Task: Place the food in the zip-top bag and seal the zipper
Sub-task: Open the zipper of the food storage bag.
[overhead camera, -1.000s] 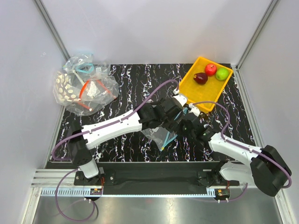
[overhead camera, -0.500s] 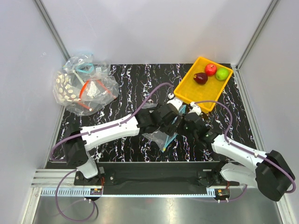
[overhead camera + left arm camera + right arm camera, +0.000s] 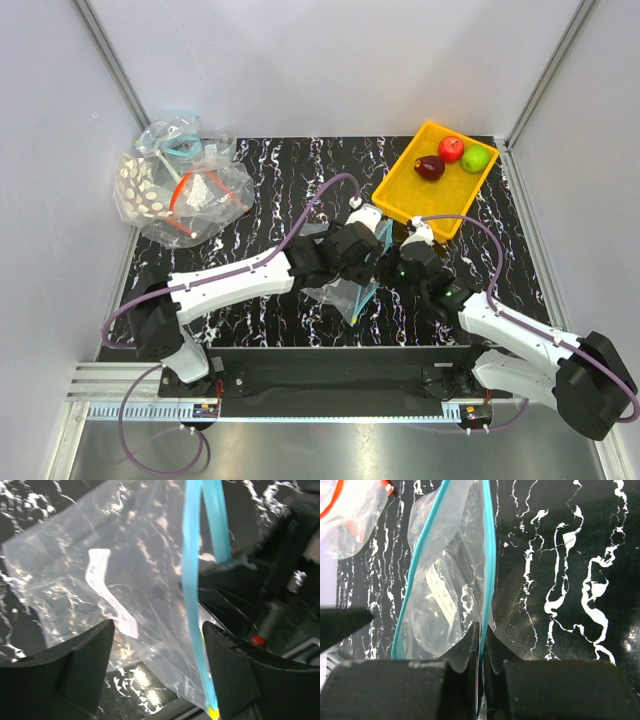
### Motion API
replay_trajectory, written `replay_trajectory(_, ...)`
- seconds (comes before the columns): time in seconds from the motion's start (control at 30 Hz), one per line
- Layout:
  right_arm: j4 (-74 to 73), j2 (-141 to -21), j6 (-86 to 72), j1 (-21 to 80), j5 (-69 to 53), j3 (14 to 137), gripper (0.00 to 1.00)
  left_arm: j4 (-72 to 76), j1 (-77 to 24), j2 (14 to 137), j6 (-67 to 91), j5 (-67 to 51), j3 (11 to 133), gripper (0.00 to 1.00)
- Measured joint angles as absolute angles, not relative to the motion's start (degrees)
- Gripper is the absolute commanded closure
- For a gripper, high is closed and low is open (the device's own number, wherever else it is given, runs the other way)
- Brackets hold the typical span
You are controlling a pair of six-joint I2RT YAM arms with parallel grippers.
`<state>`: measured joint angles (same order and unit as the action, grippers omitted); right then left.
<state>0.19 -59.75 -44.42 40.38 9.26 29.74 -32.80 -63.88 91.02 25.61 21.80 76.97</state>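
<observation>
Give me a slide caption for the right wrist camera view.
The right gripper shut on the zipper of the clear zip-top bag, its mouth open.

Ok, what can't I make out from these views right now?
- Top view: the left end effector and right end effector crowd together, hiding the mouth of the zip-top bag.
- Left wrist view: the zipper runs off the top edge; its end is unseen.
- Right wrist view: the fingers cover the spot where they pinch the zipper.
- Neither wrist view shows the food.
</observation>
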Motion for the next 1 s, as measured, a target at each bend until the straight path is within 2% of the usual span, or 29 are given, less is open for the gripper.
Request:
replay_trajectory(0.07,0.3,-59.2,-44.4,40.4,9.0,29.6,0.91,-33.4,-63.7,92.7,25.6,23.2,78.8,0.31)
replay_trajectory(0.1,0.4,-58.9,-44.4,40.4,9.0,29.6,0.91,-33.6,-63.7,93.7,25.6,23.9,79.8,0.38)
replay_trajectory(0.17,0.4,-58.6,-44.4,40.4,9.0,29.6,0.93,-34.1,-63.7,95.5,25.7,25.6,81.1,0.46)
replay_trajectory(0.2,0.3,-58.5,-44.4,40.4,9.0,29.6,0.93,-34.9,-63.6,96.2,25.6,26.3,81.3,0.57)
replay_trajectory(0.27,0.3,-58.5,-44.6,40.4,9.1,29.6,0.94,-36.9,-63.6,96.9,25.8,27.6,81.6,0.70)
replay_trajectory(0.3,0.2,-58.5,-44.6,40.4,9.4,29.6,0.95,-38.2,-63.6,97.2,25.6,28.2,81.8,0.82)
replay_trajectory(0.43,0.1,-58.8,-45.0,40.4,10.1,29.6,0.96,-44.3,-63.6,97.4,24.9,31.2,84.0,1.00)
replay_trajectory(0.63,-0.8,-60.8,-45.0,40.4,10.6,29.6,0.96,-51.9,-63.6,97.4,22.0,34.0,89.6,0.97)
replay_trajectory(0.73,-0.8,-61.7,-45.0,40.4,10.5,29.6,0.96,-53.1,-63.6,97.3,20.1,34.5,90.4,0.87)
replay_trajectory(0.77,-0.8,-61.8,-45.0,40.4,10.5,29.6,0.96,-53.4,-63.6,97.3,19.5,34.6,90.3,0.77)
replay_trajectory(1.0,-0.7,-61.8,-44.9,40.4,10.4,29.6,0.98,-52.9,-63.6,96.5,18.7,35.8,85.6,0.55)
